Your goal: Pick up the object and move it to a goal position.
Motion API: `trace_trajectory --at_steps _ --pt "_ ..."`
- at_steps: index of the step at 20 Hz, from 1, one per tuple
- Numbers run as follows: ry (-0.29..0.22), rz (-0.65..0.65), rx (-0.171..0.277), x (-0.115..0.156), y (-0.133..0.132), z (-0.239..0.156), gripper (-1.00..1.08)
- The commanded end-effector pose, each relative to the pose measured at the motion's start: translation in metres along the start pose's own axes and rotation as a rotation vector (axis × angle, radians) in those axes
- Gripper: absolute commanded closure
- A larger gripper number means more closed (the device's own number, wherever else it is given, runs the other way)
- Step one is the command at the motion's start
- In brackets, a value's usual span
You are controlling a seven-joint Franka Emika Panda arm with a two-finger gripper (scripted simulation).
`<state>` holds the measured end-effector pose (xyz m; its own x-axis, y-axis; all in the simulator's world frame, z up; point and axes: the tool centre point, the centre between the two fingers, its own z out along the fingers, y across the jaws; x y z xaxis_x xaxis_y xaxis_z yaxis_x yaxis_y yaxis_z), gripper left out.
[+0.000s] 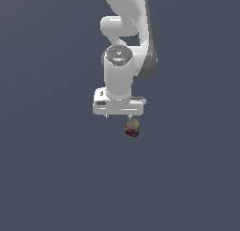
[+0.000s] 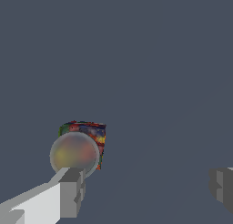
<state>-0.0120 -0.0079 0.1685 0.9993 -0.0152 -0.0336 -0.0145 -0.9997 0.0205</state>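
Note:
The object [image 1: 132, 127] is a small can covered in red, blue, yellow and green patches, with a round pale top. It stands upright on the grey floor. My gripper [image 1: 119, 116] hangs just above it, open and empty. The object sits under the finger on the exterior view's right, not centred between the two fingers. In the wrist view the object [image 2: 77, 150] lies right by the tip of one finger [image 2: 68, 193]. The other finger [image 2: 223, 186] is far from it, and the gripper's middle [image 2: 145, 182] is over bare floor.
The white arm [image 1: 124, 47] rises straight above the gripper. A plain dark grey floor [image 1: 56, 178] spreads all around; no other object, marker or edge shows in either view.

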Motion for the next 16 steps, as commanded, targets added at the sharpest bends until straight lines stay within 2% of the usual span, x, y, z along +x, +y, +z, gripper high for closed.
trace_trajectory --at_steps 1,10,16 --pt "0.0 0.0 0.0 0.0 0.0 0.0 -0.92" --pt "-0.043 -0.045 0.008 -0.011 -0.014 0.012 -0.92" --pt "-0.041 -0.04 0.008 -0.011 -0.016 0.014 -0.92"
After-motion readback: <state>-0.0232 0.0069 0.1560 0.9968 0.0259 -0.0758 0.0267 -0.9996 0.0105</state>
